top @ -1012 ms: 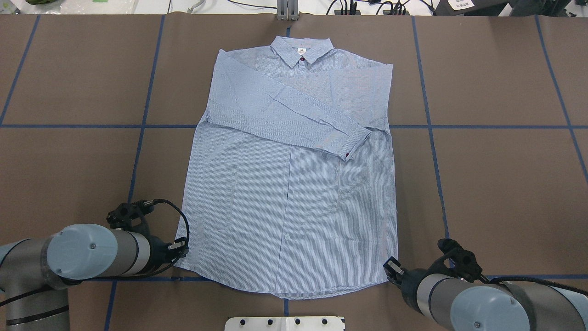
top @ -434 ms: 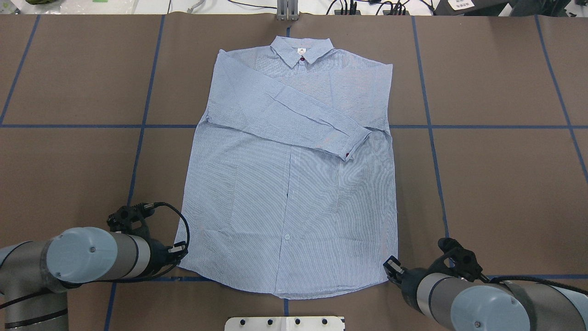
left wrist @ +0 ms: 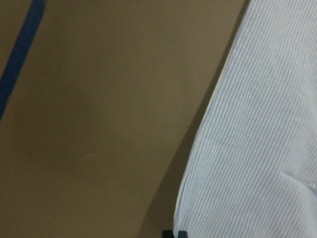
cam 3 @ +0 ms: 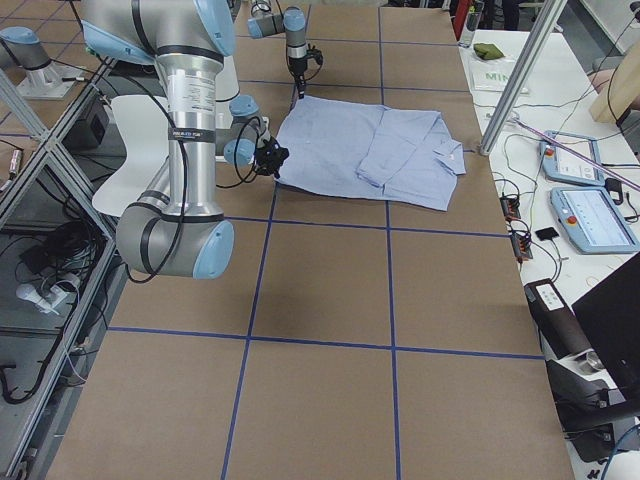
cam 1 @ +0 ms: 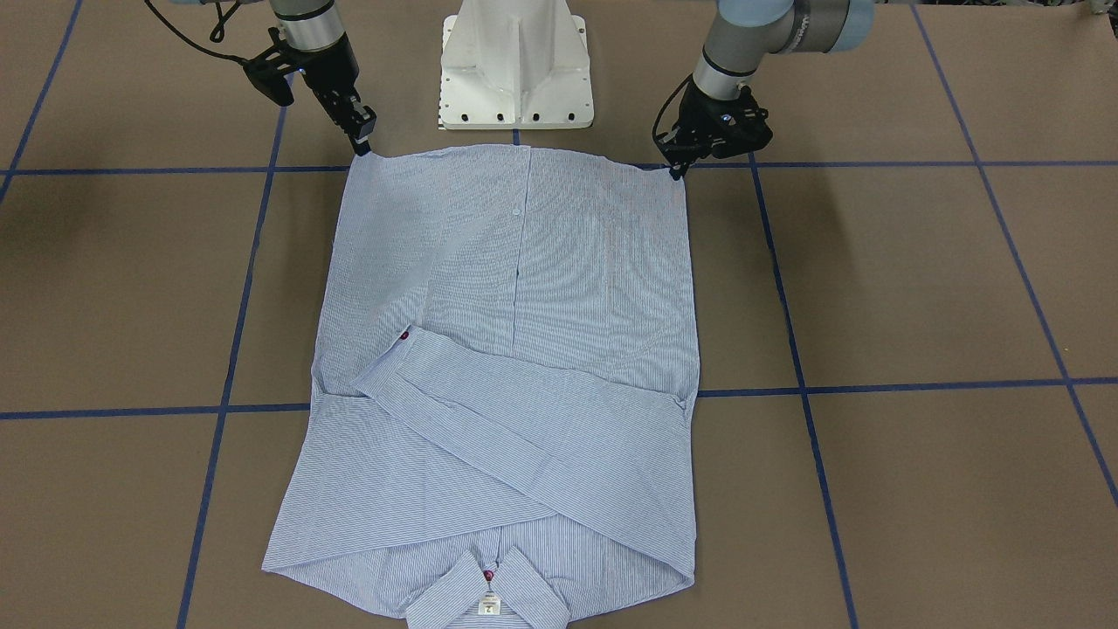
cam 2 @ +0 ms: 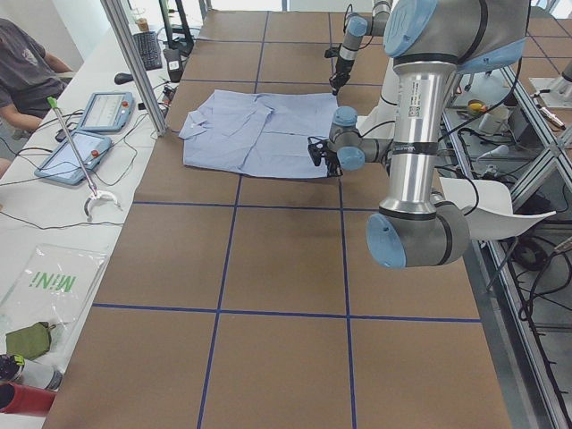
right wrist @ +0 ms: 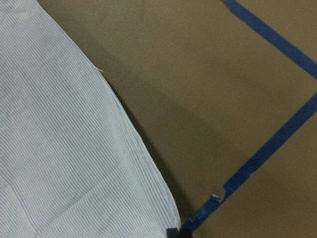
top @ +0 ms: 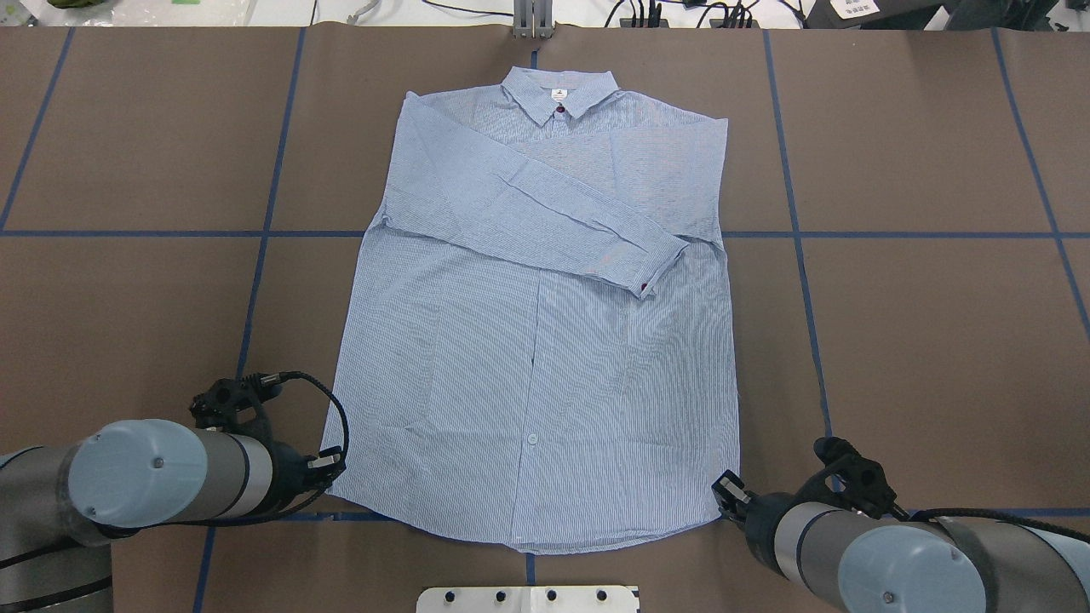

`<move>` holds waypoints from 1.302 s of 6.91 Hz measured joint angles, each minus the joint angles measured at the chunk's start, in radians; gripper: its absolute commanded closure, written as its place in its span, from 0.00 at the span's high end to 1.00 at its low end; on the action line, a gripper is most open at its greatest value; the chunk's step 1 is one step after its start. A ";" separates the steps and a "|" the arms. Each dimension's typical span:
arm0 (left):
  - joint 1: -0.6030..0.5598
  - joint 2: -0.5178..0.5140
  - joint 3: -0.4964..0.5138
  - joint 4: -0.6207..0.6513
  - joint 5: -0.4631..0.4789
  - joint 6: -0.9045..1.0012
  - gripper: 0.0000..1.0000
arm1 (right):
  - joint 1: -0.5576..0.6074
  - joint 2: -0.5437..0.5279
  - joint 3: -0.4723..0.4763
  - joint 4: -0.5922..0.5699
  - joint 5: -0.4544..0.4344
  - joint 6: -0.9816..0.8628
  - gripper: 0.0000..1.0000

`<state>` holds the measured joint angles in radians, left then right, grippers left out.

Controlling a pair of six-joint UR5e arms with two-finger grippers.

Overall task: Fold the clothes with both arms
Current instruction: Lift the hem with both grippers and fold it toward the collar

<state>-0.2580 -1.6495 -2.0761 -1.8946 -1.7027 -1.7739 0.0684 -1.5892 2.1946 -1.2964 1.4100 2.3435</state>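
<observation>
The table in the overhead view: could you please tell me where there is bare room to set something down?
Wide bare table lies either side of the shirt. It is crowded at the near hem corners, where the left gripper and right gripper sit, and by the white base.

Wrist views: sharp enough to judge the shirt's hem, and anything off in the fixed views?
Left wrist view: soft and dim, the shirt edge readable, dark shadow beside it. Right wrist view: sharper, stripes and blue tape crisp. Front-facing view: moiré ripples across the shirt's front, no glare. Overhead view: even light, no glare.
</observation>
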 measured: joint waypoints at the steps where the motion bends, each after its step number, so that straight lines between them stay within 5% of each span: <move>1: 0.023 -0.001 -0.039 0.028 0.000 -0.051 0.00 | 0.003 -0.011 0.016 0.000 0.001 -0.003 0.00; 6: 0.144 -0.007 -0.159 0.059 0.043 -0.298 0.00 | 0.009 -0.112 0.111 0.002 0.002 -0.011 0.00; 9: 0.032 -0.023 -0.217 0.063 0.029 -0.252 0.00 | 0.101 -0.054 0.135 -0.002 -0.001 -0.009 0.00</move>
<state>-0.2262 -1.6721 -2.2928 -1.8311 -1.6734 -2.0263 0.1693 -1.6427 2.3293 -1.2987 1.4091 2.3348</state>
